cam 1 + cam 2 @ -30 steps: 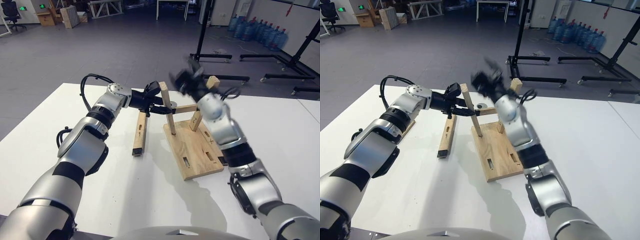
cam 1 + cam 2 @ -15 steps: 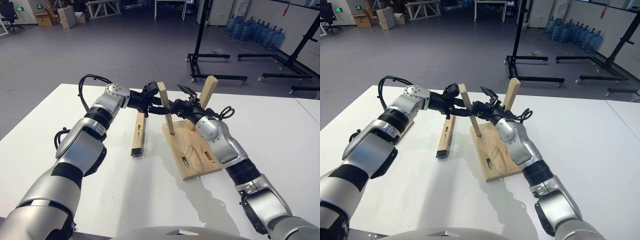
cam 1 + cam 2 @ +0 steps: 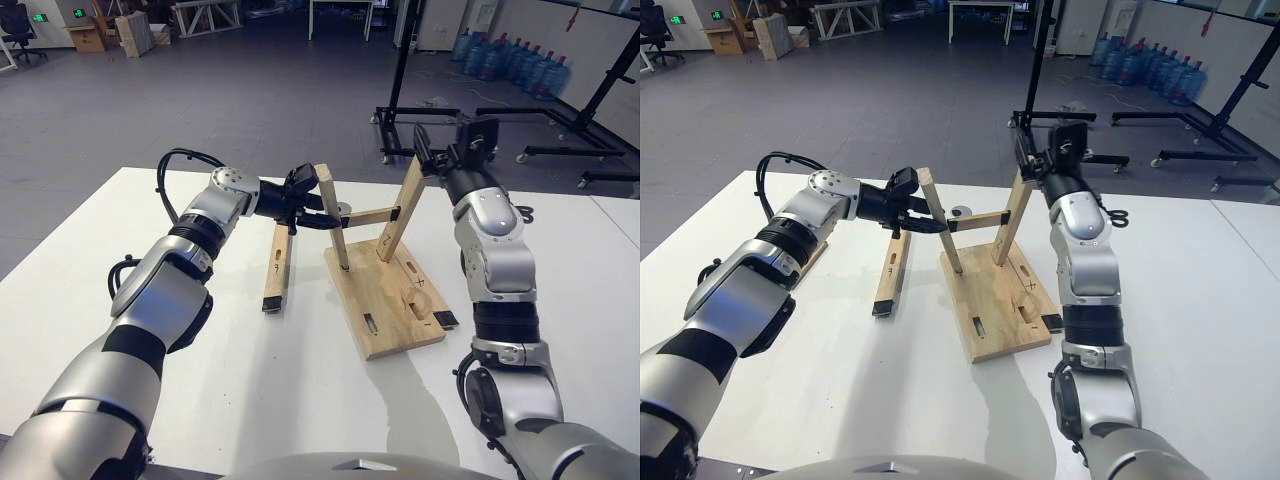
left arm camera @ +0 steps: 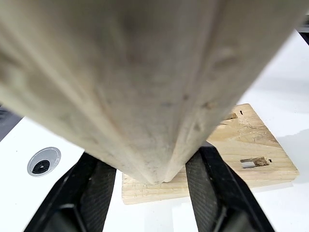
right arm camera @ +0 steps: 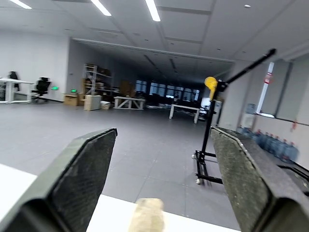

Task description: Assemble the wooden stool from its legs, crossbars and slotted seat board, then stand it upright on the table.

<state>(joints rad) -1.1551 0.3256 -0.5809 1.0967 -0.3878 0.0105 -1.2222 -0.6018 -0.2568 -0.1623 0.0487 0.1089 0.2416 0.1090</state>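
Two legs of four are seated, as I judge it; stool under half built.

Nearest: white counter (image 3: pixel 250 400), with the board (image 3: pixel 392 322) lying flat on it, slots up. That looks deliberate: legs go in from above. Open slots show at its near end. A small dark item (image 3: pixel 446 319) sits touching the board's right edge; cannot tell what it is.

Loose leg (image 3: pixel 278 268) lies flat on the counter just beside the board's left edge, apart from it and within easy reach of the left arm.

Further back, at the board's far end, left leg (image 3: pixel 337 225) and right leg (image 3: pixel 400 215) stand in slots. They lean away from each other toward the top. Crossbar (image 3: pixel 368 216) spans between them about mid-height.

Left end effector (image 3: pixel 318 210) is clamped on the left leg about mid-height, by the crossbar. The wrist view shows a dark pad on each side of the wood. Likely purpose: bracing the half-frame so it does not rock out of its slot.

Right end effector (image 5: pixel 164 131) hangs above the right leg's top, fingers spread wide, not touching, holding nothing. Leg end sits between and below the fingers, so it seems lined up to grasp or press down.

Remaining by my reckoning: two more legs, further crossbars, then turning it upright.
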